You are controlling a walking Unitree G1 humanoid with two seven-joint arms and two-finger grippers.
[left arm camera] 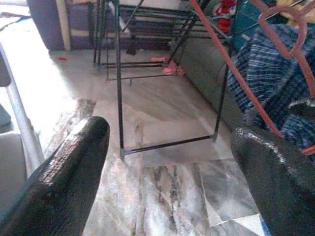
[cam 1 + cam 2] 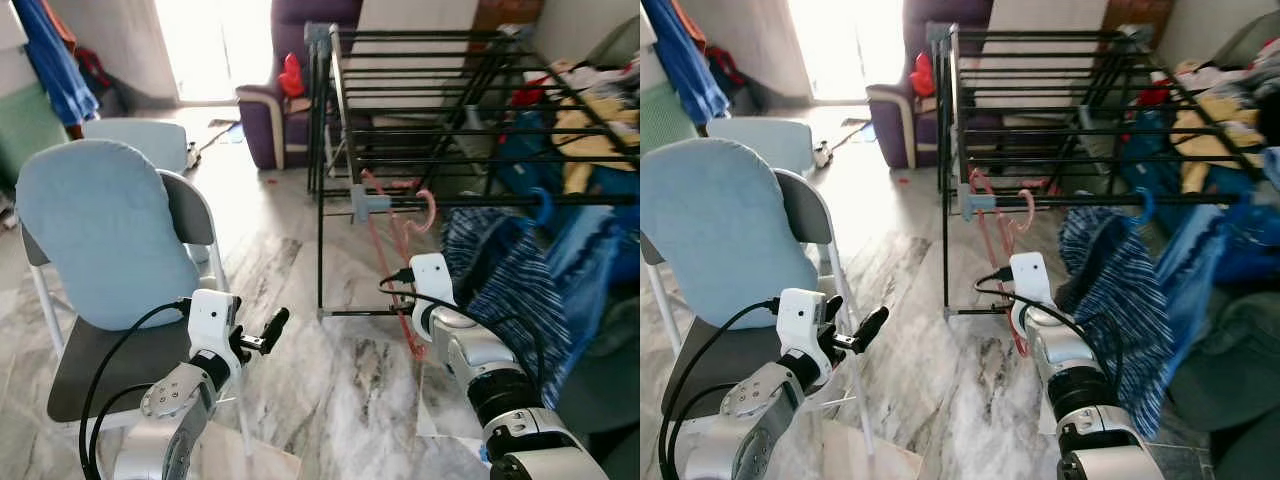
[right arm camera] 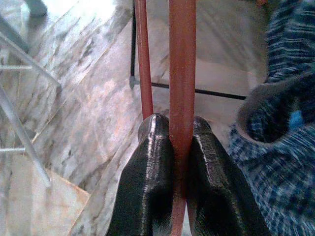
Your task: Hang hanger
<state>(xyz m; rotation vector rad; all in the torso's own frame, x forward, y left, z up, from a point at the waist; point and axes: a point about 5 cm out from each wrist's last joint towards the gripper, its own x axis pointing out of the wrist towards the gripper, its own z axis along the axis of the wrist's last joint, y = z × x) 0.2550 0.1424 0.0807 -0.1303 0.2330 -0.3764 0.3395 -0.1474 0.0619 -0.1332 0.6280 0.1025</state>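
From the head views the red hanger is held up in front of the black drying rack's front rail, the right gripper in its wrist view pinching the bar, while the left gripper stands spread facing the rack's foot.

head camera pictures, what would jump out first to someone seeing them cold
The black drying rack ahead, with a pink hanger held up in front of it, draws the eye first. The right gripper is shut on that hanger's lower bar, beside a blue checked garment hanging from the rack. On the left stands a chair with a light blue cover, the open left gripper before it.
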